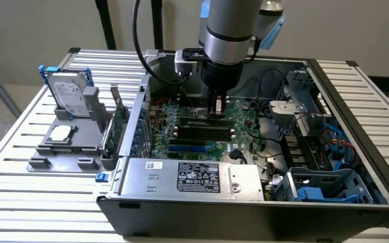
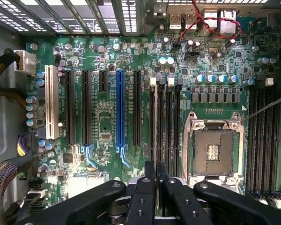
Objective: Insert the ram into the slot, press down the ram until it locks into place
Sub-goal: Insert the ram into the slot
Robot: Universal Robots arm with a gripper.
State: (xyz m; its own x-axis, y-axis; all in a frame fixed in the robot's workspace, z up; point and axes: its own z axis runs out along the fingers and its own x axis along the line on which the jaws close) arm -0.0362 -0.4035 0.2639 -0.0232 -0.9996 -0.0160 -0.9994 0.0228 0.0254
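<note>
Seeing the tool (image 1: 217, 114) pinched shut right above the ram (image 1: 196, 121); can't tell whether actually clamping it, hidden underneath.

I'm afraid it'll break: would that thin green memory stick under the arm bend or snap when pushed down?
Probably stiff, not floppy: the ram looks like a flat, straight board. Likely light, being so thin. It seems to stand on edge, so sideways force might crack it; a straight-down push looks safer.
</note>
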